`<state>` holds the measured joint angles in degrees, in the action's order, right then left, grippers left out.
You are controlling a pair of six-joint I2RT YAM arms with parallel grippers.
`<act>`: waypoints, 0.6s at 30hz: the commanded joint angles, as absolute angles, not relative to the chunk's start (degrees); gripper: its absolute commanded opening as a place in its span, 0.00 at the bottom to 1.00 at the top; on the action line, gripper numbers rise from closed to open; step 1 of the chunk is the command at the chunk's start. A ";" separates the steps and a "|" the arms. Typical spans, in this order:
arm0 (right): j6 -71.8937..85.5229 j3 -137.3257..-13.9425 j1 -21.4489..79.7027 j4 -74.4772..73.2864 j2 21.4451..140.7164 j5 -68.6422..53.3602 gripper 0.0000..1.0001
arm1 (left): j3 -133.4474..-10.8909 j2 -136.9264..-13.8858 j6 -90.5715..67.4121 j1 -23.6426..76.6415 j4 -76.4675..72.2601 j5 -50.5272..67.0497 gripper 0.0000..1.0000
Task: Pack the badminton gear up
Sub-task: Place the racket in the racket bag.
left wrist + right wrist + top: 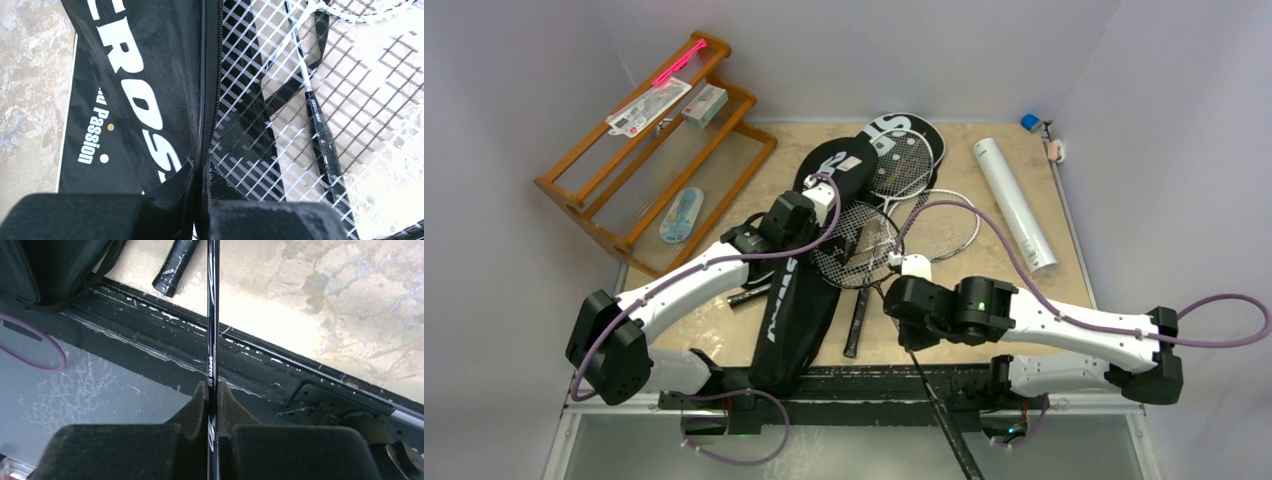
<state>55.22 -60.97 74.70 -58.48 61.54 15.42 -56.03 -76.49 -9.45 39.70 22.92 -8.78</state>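
The CROSSWAY cover [135,100] was matt black woven cloth with flat white print. The racket shaft [212,315] looked dark, glossy and smooth. The worktop [714,335] was mottled beige, dull and stone-like. The rack [559,190] was varnished orange-brown wood. The tube [1014,205] was smooth, white and faintly shiny.

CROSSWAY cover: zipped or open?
Open: the left gripper pinches the unzipped edge of the CROSSWAY cover; strings of a racket show right beside it.

Wooden rack [559,190] w/ packets [649,108] (pink stick [679,62] on top), far-left.
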 commanded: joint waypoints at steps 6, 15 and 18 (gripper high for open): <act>50.54 -66.22 74.97 -52.12 67.12 16.29 0.00 | -57.66 -74.07 -8.50 39.34 20.03 -4.76 0.00; 48.79 -71.16 72.06 -46.61 76.70 22.55 0.00 | -57.69 -73.77 -7.47 39.33 20.72 -2.52 0.00; 47.13 -71.23 68.69 -42.10 78.90 21.42 0.00 | -57.58 -73.45 -7.23 39.30 20.68 -2.10 0.00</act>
